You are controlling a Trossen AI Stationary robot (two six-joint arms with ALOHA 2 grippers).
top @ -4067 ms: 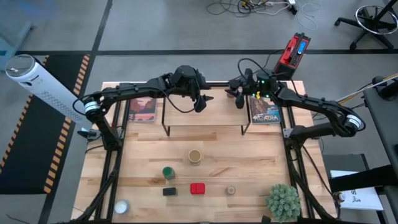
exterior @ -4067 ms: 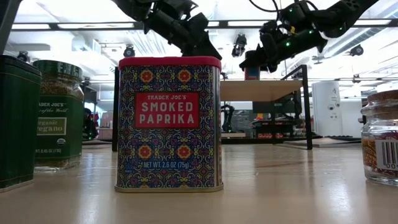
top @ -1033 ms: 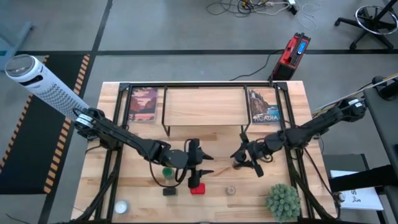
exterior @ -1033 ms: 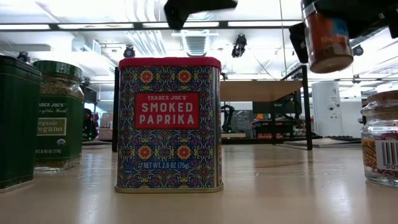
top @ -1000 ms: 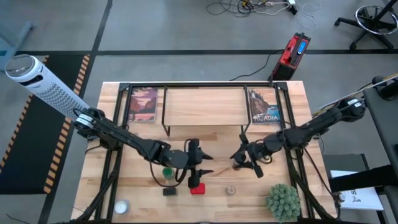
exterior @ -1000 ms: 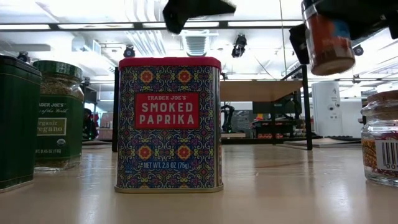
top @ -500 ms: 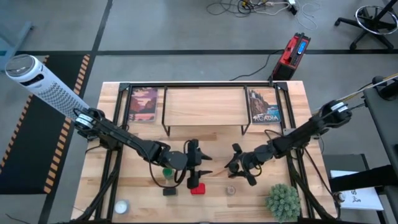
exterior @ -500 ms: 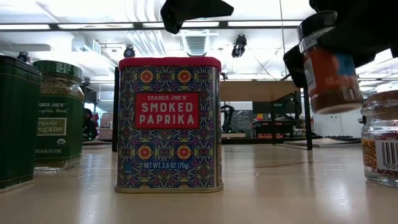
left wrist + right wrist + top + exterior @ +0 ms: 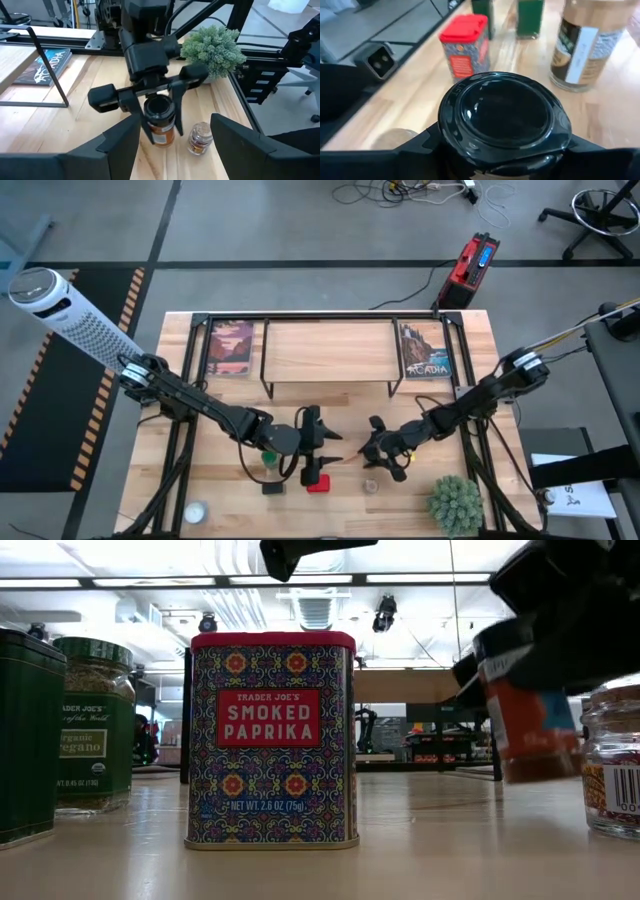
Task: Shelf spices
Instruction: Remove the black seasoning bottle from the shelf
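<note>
Right tool (image 9: 159, 107) is gripping the bottle (image 9: 161, 122) below its cap; likely light, rigid, slick glass. Left tool (image 9: 322, 447) is hovering wide.

Both arms over the table's middle (left gripper (image 9: 322, 443) spread wide, right gripper (image 9: 159, 116) clamped).

Light-wood table (image 9: 230, 405), frame centre. Shelf (image 9: 326, 352) standing at upper middle, flanked by two picture cards (image 9: 231, 347). Lower down: green-lidded jar (image 9: 268, 457), small black box (image 9: 272, 488), red tin (image 9: 317, 481), tiny clear jar (image 9: 371, 485); plant (image 9: 455, 503) lower right.
</note>
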